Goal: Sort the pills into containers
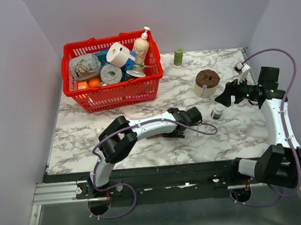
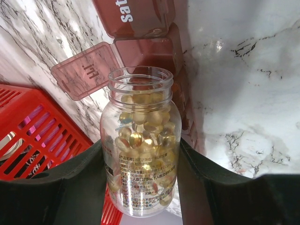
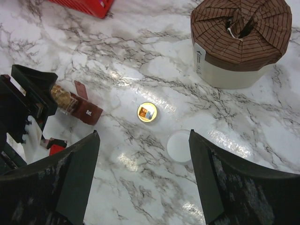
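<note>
As if to tip pills (image 2: 136, 126) into the compartment (image 2: 146, 51), the left gripper (image 2: 140, 150) clamps the bottle (image 2: 140, 192) while the right gripper (image 3: 144, 136) gapes empty.

This looks like a robot test room, a kind of lab. Plain pale walls (image 1: 12, 76) stand on the left, right and far sides of a small marble-look table (image 1: 158, 148). A left robot arm (image 1: 141, 126) and a right robot arm (image 1: 279, 126) are fixed to a metal rail (image 1: 52, 192) at the near edge. Purple cables (image 1: 288, 62) loop off them.

Plain pale grey walls (image 1: 184, 11) around a white marble-patterned table (image 1: 235, 132)
</note>
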